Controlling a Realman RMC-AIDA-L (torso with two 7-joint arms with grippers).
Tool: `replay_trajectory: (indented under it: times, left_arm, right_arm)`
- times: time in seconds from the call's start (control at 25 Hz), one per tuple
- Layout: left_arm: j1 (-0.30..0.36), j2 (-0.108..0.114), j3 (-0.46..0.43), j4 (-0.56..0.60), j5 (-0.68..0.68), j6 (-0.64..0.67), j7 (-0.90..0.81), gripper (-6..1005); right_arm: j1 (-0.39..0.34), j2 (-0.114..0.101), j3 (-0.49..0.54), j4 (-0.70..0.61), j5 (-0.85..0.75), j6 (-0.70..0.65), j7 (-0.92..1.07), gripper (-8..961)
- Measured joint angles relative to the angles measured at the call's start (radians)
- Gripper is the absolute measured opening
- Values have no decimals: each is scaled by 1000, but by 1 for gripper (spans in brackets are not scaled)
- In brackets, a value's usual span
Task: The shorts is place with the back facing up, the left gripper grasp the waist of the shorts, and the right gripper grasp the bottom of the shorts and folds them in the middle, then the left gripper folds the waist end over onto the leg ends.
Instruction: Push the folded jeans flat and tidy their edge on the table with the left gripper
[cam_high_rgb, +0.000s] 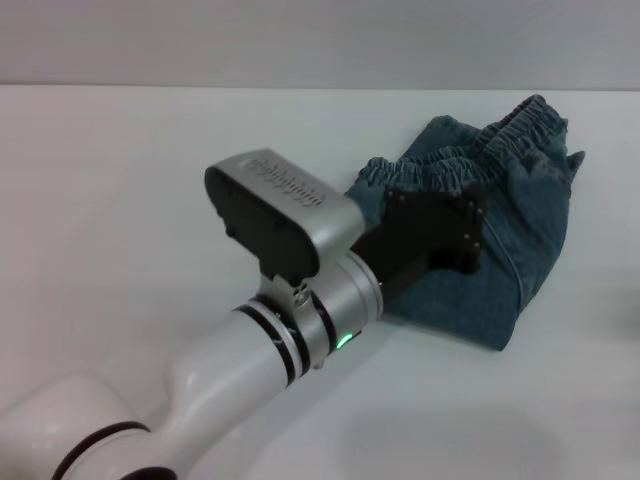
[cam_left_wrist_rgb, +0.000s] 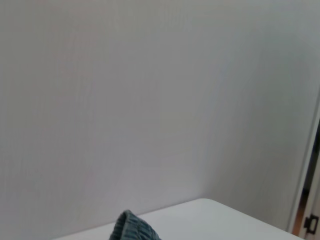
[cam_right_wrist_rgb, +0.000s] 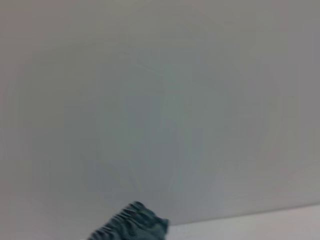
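The silver-white cylindrical left arm (cam_high_rgb: 250, 370) carries black rings, a small green light (cam_high_rgb: 344, 341), a black-faced boxy wrist housing (cam_high_rgb: 265, 215) with embossed lettering, and a black pronged left gripper (cam_high_rgb: 455, 235).

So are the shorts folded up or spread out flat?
Folded up. The shorts sit in a small bunched pile on the table, with the ruffled waist on top. The left gripper is over them.

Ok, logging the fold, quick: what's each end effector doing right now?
Left end effector: over the folded shorts near the waist; open or shut cannot be told.
Right end effector: not in view.
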Motion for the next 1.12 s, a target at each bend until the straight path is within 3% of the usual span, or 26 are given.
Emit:
replay_trajectory:
  times: [0.24, 0.52, 1.12]
  left_arm:
    - [-66, -1, 94, 154, 32, 111, -211, 4]
    - [-82, -7, 116, 222, 120, 105, -383, 7]
    - [-212, -15, 234, 387, 132, 108, -639, 14]
  right_arm:
    - [-29, 0, 56, -18, 3, 0, -4, 0]
    - [-29, 0, 61, -19, 2, -2, -1, 0]
    - [-31, 3, 59, -19, 0, 7, 11, -1]
